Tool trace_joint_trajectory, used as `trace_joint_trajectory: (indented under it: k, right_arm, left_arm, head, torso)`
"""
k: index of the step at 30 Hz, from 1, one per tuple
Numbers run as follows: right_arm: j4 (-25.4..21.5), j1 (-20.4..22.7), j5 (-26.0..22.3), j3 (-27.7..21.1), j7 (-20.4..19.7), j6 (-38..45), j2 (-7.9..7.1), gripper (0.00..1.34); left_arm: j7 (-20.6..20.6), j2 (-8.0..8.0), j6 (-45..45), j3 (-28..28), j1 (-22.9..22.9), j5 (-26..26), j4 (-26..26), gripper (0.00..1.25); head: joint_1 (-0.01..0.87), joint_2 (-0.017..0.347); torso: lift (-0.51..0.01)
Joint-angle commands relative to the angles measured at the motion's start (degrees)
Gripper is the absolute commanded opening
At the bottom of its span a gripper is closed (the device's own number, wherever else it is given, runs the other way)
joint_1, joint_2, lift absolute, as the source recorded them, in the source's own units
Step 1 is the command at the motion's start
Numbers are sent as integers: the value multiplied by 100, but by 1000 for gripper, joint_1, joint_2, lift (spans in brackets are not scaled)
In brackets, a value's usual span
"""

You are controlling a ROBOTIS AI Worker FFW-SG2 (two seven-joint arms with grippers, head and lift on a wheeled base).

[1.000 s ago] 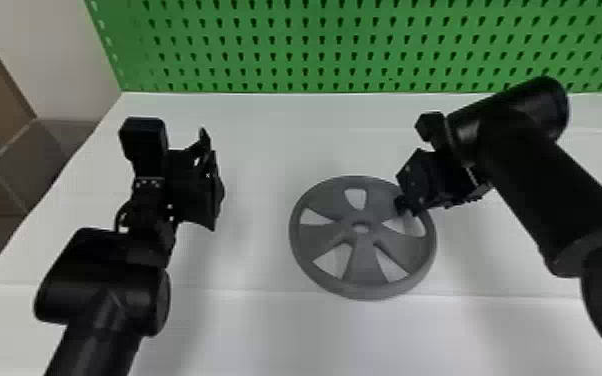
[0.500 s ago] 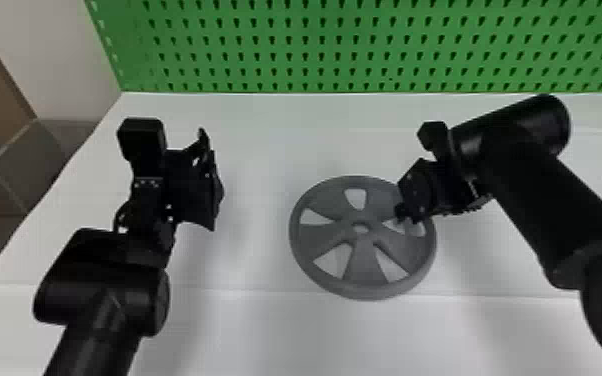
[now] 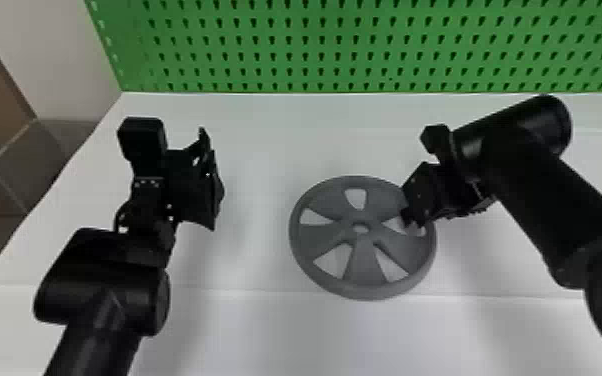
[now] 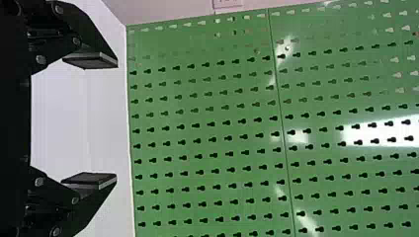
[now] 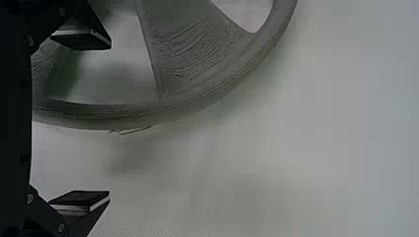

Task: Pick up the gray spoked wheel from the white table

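Evidently the right gripper [image 5: 109,121] was poised for a grasp at the wheel's edge, its fingers wide apart and with nothing clamped. The gray spoked wheel [image 3: 365,265] lay flat on the white table [image 3: 265,335], its rim [image 5: 197,98] passing between those fingers. The inner finger [image 5: 81,39] stood over an opening beside a spoke [image 5: 188,49], while the outer finger [image 5: 81,198] was out past the rim, above bare table. How far the tips reached down past the rim, I could not tell

The rim ran nearer the inner finger than the outer one, so an uneven squeeze was the likeliest trouble: the inner pad would probably touch first and drag the wheel sideways. If the tips sat too high, they might pinch only the rim's upper edge and slip off; too low, and they could press into the table. A twist of the wrist might bring the inner finger against the spoke. Held by one side, the wheel would likely droop away from the pads once raised, levering itself loose if the grip was shallow

The left gripper [image 4: 116,119] waited open and empty, well apart from the wheel
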Motion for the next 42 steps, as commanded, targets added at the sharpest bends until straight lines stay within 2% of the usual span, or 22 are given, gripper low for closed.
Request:
trace_joint_trajectory:
  k: [1,4,6,8,21,26,31,33,35,42]
  right_arm:
    - [1,-8,1,28,9,0,-13,1094]
    - [1,-34,1,28,26,9,-31,989]
    - [1,-43,10,28,44,18,-31,822]
    - [1,-43,19,28,44,18,-31,724]
    - [36,-87,247,124,255,18,-49,724]
    - [53,-87,335,124,316,18,-40,586]
    - [62,-96,388,159,360,18,-40,509]
    - [62,-113,458,159,422,18,-31,376]
    - [62,-113,537,168,466,18,-22,302]
    - [62,-122,616,203,554,44,-5,301]
  left_arm:
    - [0,0,0,1,5,0,-6,816]
    - [0,0,0,-8,-3,0,3,816]
    - [0,0,0,-8,-3,0,3,816]
    - [0,0,0,-8,-3,0,3,816]
    - [0,0,0,-16,-12,0,3,816]
    - [0,0,0,-16,-12,0,3,816]
    - [9,0,0,-25,-12,-8,3,816]
    - [9,0,0,-25,-12,-8,3,816]
    - [18,0,0,-25,-12,0,3,816]
    - [18,0,0,-25,-3,-8,3,816]
  head:
    - [779,84]
    - [779,84]
    - [779,84]
    - [779,84]
    - [779,84]
    - [779,84]
    - [779,84]
    - [779,84]
    - [779,84]
    - [779,84]
  torso:
    - [-94]
    - [-94]
    - [-94]
    - [-94]
    - [-94]
    - [-94]
    - [-94]
    - [-94]
    - [-94]
    - [-94]
